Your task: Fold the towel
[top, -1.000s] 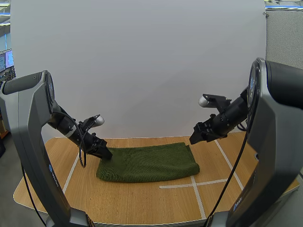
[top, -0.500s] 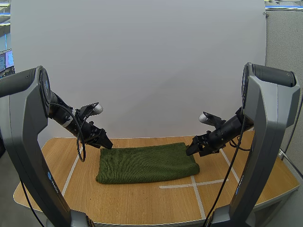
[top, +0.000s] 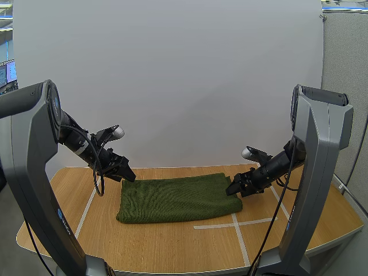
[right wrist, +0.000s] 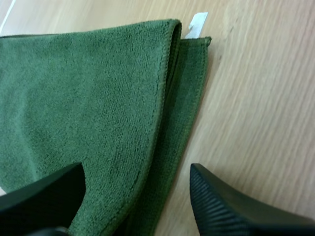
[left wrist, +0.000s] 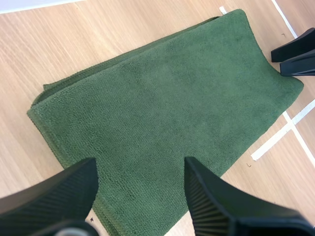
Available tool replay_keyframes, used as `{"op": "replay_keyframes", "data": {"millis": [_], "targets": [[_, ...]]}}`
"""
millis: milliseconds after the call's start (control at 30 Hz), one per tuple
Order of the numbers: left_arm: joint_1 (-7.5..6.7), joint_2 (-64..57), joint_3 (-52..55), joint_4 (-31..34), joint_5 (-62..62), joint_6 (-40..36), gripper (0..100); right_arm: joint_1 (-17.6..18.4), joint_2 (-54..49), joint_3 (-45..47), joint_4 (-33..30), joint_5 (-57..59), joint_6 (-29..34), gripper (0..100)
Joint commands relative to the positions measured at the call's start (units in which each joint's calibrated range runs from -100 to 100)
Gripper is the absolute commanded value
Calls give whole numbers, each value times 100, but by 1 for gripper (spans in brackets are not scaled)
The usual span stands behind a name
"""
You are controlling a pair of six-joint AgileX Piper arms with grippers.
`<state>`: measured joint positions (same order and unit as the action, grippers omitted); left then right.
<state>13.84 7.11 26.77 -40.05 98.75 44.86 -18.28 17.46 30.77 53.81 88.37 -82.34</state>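
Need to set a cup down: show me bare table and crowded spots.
Free: the near strip of table between towel and front edge, around the tape lines. Crowded: the towel's ends, where left gripper and right gripper hang open.

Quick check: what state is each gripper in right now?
Left gripper: open, holding nothing, above the towel.
Right gripper: open, holding nothing, over the towel's layered edge.

White wall [top: 172, 69] behind wooden table [top: 172, 241], seemingly grey partition [top: 345, 57] beside.
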Motion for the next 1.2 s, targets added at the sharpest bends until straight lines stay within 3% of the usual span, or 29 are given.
{"op": "replay_keyframes", "data": {"millis": [0, 400, 633, 867, 900, 1167], "targets": [[9, -64, -41, -18, 125, -61, 83, 11, 110, -14, 31, 15, -111, 100], [9, -64, -41, -18, 125, -73, 83, 428, 114, 43, 19, 50, -111, 100], [9, -64, -41, -18, 125, -73, 83, 445, 114, 43, -97, 64, -111, 100], [9, -64, -41, -18, 125, -73, 83, 445, 100, 43, -86, 200, -56, 5], [9, -64, -41, -18, 125, -73, 83, 445, 100, 43, -86, 200, -33, 0], [9, -140, -41, 20, 125, -73, 77, 445, -318, 28, 53, 520, -23, 0]]}}
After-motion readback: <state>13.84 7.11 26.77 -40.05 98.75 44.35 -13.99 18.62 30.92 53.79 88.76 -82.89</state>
